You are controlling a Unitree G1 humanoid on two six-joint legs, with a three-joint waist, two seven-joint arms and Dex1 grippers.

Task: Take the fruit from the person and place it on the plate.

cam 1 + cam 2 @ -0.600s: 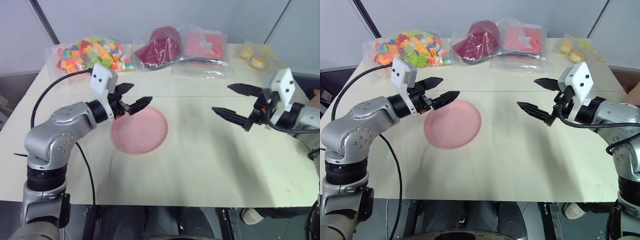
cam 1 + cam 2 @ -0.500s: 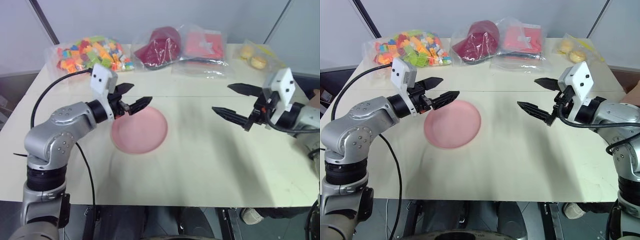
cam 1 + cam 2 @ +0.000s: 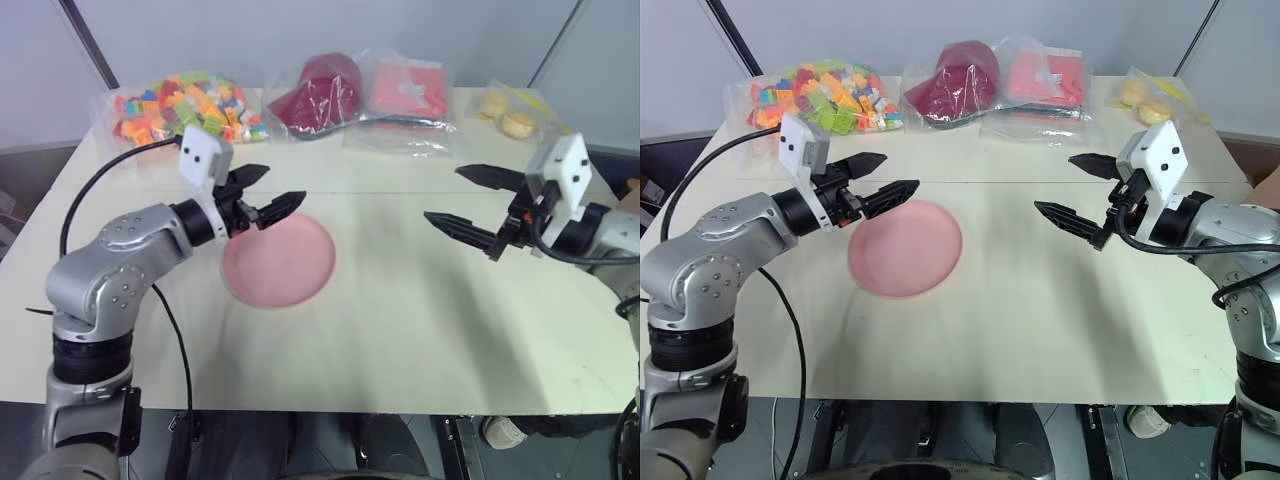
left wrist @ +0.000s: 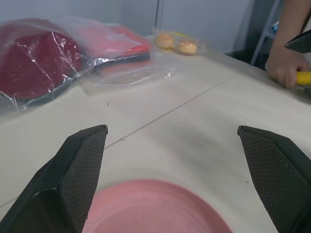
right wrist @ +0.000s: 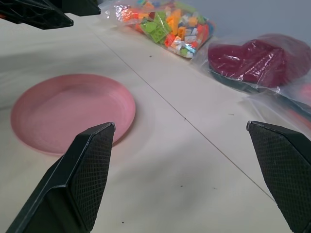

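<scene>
The pink plate (image 3: 280, 262) lies flat on the table, left of the middle. My left gripper (image 3: 280, 188) hovers open and level over the plate's far left rim, nothing between its fingers. My right gripper (image 3: 445, 195) hangs open and level over the right half of the table, pointing toward the plate, also with nothing in it. In the left wrist view, the person's hand (image 4: 284, 68) rests on the table's far right side, closed around the yellow end of the fruit (image 4: 304, 77); most of the fruit is hidden.
Along the table's back edge lie a clear bag of colourful bricks (image 3: 185, 105), a dark red item in a bag (image 3: 320, 95), a pink-red bagged item (image 3: 405, 90) and a bag of pale yellow round items (image 3: 510, 112). A black cable (image 3: 95, 195) loops beside my left arm.
</scene>
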